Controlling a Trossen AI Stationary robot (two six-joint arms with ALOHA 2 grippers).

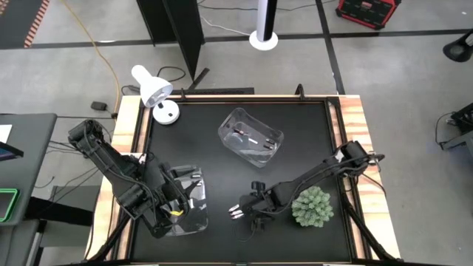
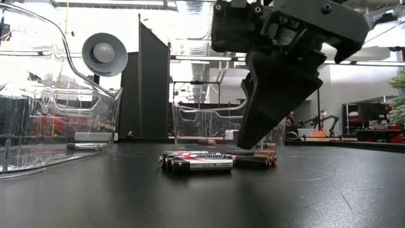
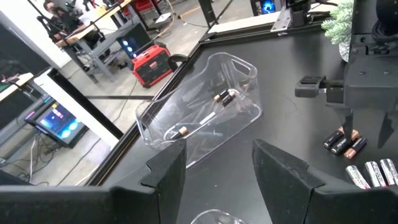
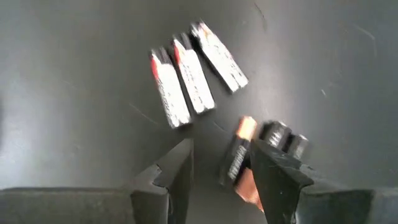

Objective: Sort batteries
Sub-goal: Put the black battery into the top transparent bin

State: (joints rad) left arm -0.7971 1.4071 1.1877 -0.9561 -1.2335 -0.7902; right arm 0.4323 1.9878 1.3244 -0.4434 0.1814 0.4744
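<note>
Across the black table [image 1: 222, 170], we hang our right gripper [image 4: 221, 163] with fingers parted over the loose batteries [image 4: 193, 74], seemingly to pick one, while our left gripper [image 3: 217, 163] waits open over the near clear bin [image 1: 194, 214], others already lying in the far bin [image 1: 251, 137].

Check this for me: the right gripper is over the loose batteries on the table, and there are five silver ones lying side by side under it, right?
Not quite. The right gripper is over the loose batteries, but the right wrist view shows three silver batteries side by side, not five. The dark copper-ended batteries lie just beside them.
</note>
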